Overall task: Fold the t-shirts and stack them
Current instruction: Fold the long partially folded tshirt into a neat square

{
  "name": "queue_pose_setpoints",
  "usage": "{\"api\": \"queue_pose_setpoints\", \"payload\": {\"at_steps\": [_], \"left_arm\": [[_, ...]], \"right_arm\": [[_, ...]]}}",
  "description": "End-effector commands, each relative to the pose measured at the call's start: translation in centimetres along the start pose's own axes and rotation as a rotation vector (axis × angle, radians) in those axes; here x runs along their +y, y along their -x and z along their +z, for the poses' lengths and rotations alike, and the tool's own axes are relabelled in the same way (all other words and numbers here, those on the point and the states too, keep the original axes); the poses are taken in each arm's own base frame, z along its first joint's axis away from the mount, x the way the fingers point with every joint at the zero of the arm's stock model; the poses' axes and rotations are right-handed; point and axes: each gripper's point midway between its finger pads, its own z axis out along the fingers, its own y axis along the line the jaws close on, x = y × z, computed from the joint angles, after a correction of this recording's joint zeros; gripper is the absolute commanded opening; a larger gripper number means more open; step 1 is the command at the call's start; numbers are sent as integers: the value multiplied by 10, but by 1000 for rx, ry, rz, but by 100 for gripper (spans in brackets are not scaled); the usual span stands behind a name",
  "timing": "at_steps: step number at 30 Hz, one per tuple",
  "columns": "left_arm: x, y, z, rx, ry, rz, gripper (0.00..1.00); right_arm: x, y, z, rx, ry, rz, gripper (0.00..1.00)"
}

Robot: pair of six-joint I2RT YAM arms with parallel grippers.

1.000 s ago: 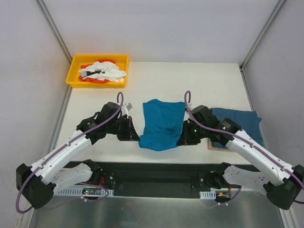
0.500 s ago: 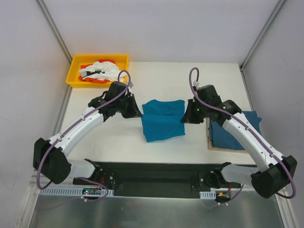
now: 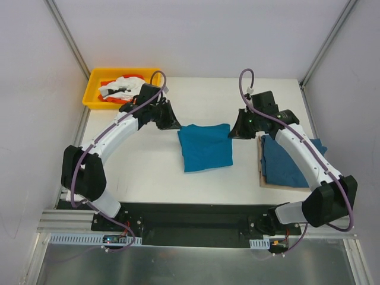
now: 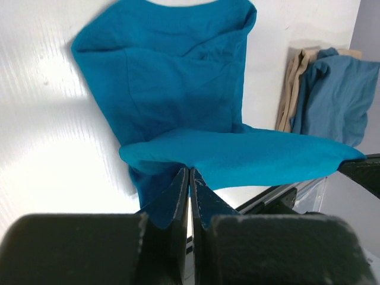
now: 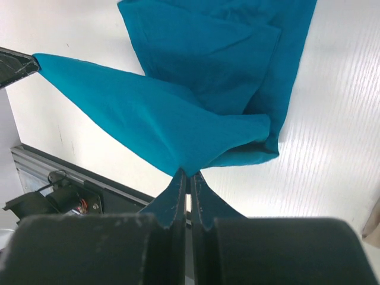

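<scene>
top view: both arms have moved a short way toward the far side of the table (image 3: 148, 172), folding the t-shirt (image 3: 206, 147) over itself; it lies mid-table, shorter than before.
left wrist: the left gripper (image 4: 189, 178) has its jaws pinched tight on a teal corner.
right wrist: the right gripper (image 5: 188, 178) is likewise clamped on the cloth.

Bright, even light, soft shadows, glare on the table (image 4: 41, 101).
</scene>
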Motion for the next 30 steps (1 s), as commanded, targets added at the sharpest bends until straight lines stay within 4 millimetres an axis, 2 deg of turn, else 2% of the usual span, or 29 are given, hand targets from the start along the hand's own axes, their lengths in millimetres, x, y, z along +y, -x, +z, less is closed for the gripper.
{"api": "queue_pose_setpoints", "payload": {"at_steps": [1, 2, 3, 5, 8, 9, 10, 12, 13, 14, 15, 16, 17, 18, 19, 20, 22, 25, 26, 28, 29, 30], "left_arm": [[-5, 32, 3, -33, -42, 21, 0], [-7, 39, 4, -40, -50, 22, 0], [-1, 40, 14, -22, -41, 8, 0], [5, 49, 19, -18, -40, -8, 0], [16, 68, 32, -50, 7, -3, 0], [27, 71, 44, -49, 44, -8, 0], [34, 74, 50, -49, 65, -11, 0], [46, 80, 68, -25, 73, -17, 0], [51, 82, 75, -19, 83, -24, 0], [51, 89, 79, -28, 84, -21, 0], [64, 88, 93, -11, 108, -32, 0], [68, 91, 99, -11, 116, -30, 0], [66, 102, 102, -28, 111, -19, 0], [77, 100, 115, -10, 125, -28, 0], [78, 104, 119, -12, 125, -26, 0], [74, 112, 122, -23, 113, -21, 1], [81, 113, 131, -11, 117, -32, 9], [82, 118, 132, -21, 121, -32, 39], [82, 117, 130, -20, 123, -31, 47], [73, 120, 118, -39, 111, -19, 55], [67, 119, 109, -45, 104, -14, 58], [62, 118, 104, -46, 91, -5, 68]], "right_arm": [[12, 38, 7, -45, 69, -27, 1], [12, 42, 10, -40, 79, -21, 1], [12, 51, 11, -57, 84, -17, 1], [5, 58, 27, -34, 66, 2, 1], [-6, 77, 50, -30, 42, 29, 1], [-11, 82, 55, -25, 36, 40, 1], [-15, 88, 71, -6, 24, 53, 1], [-21, 92, 88, 17, 19, 67, 1], [-28, 90, 107, 52, 10, 84, 1], [-26, 98, 113, 45, 18, 86, 1], [-28, 102, 120, 49, 18, 97, 1], [-34, 99, 137, 74, 6, 112, 1], [-35, 108, 140, 56, -4, 115, 1], [-38, 110, 146, 58, -10, 121, 1], [-43, 109, 157, 72, -21, 130, 2], [-43, 117, 159, 51, -29, 124, 5], [-50, 120, 167, 48, -51, 125, 8], [-50, 127, 164, 33, -60, 115, 34], [-49, 126, 162, 35, -57, 105, 53], [-45, 128, 153, 25, -48, 84, 76], [-45, 124, 148, 38, -60, 80, 97], [-47, 123, 145, 40, -68, 78, 97]]}}
